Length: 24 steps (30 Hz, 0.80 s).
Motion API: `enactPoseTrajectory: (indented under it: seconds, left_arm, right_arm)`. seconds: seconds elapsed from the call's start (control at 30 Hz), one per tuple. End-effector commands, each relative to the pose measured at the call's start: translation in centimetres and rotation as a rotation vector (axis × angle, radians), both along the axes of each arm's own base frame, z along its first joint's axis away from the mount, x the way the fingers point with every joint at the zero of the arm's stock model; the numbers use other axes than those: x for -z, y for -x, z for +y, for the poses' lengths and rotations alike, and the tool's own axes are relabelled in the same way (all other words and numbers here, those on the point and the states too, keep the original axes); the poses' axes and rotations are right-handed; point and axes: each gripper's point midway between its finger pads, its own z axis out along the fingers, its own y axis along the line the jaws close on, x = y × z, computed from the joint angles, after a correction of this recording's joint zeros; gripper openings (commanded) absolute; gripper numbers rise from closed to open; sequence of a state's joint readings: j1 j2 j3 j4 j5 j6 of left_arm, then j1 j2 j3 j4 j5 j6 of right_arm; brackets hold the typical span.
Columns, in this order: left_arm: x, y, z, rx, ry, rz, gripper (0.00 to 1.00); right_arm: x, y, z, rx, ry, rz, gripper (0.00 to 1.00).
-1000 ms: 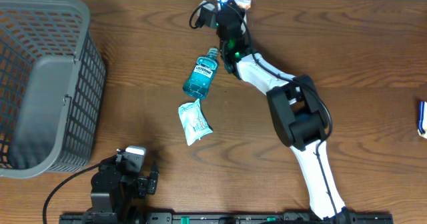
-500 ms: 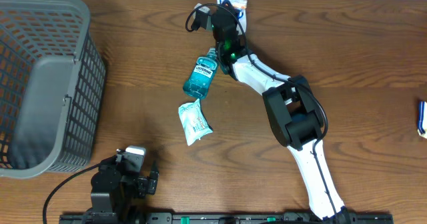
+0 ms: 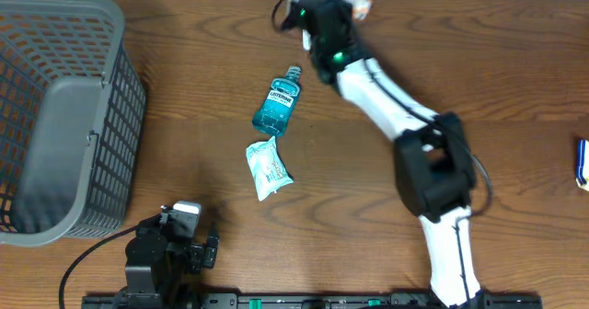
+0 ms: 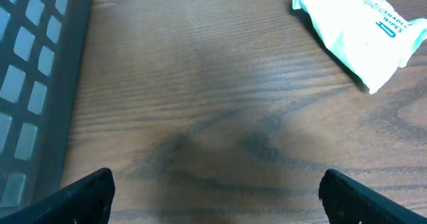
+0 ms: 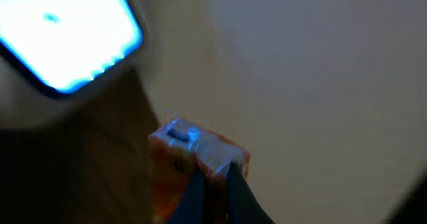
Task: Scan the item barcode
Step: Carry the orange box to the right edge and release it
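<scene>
Small orange-and-white packet [image 5: 190,151] at the far edge of the brown wooden surface [image 3: 184,162]; nearest, left hand [image 4: 220,197] spread wide over bare wood beside a grey mesh basket [image 4: 33,84]; then white wipes pouch [image 3: 268,167]; teal mouthwash bottle [image 3: 277,105]; farthest, right hand [image 5: 213,191] pinching the packet near a glowing blue-white screen [image 5: 67,37].

Open tabletop [image 3: 202,116] lies between the grey basket [image 3: 129,116] at left and the central obstructions, a mouthwash bottle [image 3: 276,107] and wipes packet [image 3: 268,168].
</scene>
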<state>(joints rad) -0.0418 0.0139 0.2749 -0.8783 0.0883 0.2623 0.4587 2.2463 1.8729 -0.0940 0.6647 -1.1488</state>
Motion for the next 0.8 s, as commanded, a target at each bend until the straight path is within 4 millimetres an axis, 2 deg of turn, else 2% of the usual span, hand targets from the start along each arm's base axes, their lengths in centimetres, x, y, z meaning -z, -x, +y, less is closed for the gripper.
enactPoseTrajectory:
  seconds: [0.0,0.07,0.13,0.27,0.37,0.43,0.53,0.63,0.77]
  left_arm:
    - [1.0,0.6,0.0,0.000,0.004,0.042,0.98]
    - [1.0,0.6,0.0,0.000,0.004,0.042,0.98]
    - [1.0,0.6,0.0,0.000,0.004,0.042,0.98]
    - [1.0,0.6,0.0,0.000,0.004,0.042,0.98]
    - [1.0,0.6,0.0,0.000,0.004,0.042,0.98]
    - [1.0,0.6,0.0,0.000,0.004,0.042,0.98]
    - [1.0,0.6,0.0,0.000,0.004,0.042,0.98]
    - [1.0,0.6,0.0,0.000,0.004,0.042,0.98]
    - [1.0,0.6,0.0,0.000,0.004,0.042,0.98]
  right_arm:
    - [-6.3,1.0,-5.0,0.154,-0.153,-0.096,0.01]
    - [-5.9,1.9,-7.7,0.224,-0.198,-0.052,0.01]
    - [-5.4,2.4,-11.1,0.321,-0.261,-0.034,0.01]
    - [-3.2,3.3,-19.3,0.538,-0.362,-0.019,0.01]
    - [-1.2,4.7,-26.1,0.706,-0.413,-0.026,0.01]
    - [0.3,6.2,-31.0,0.825,-0.444,-0.038,0.01]
    - [2.2,8.8,-36.8,0.982,-0.489,-0.061,0.01]
    - [4.4,12.6,-42.9,1.175,-0.566,-0.121,0.01]
    - [7.8,16.5,-47.4,1.312,-0.692,-0.125,0.01]
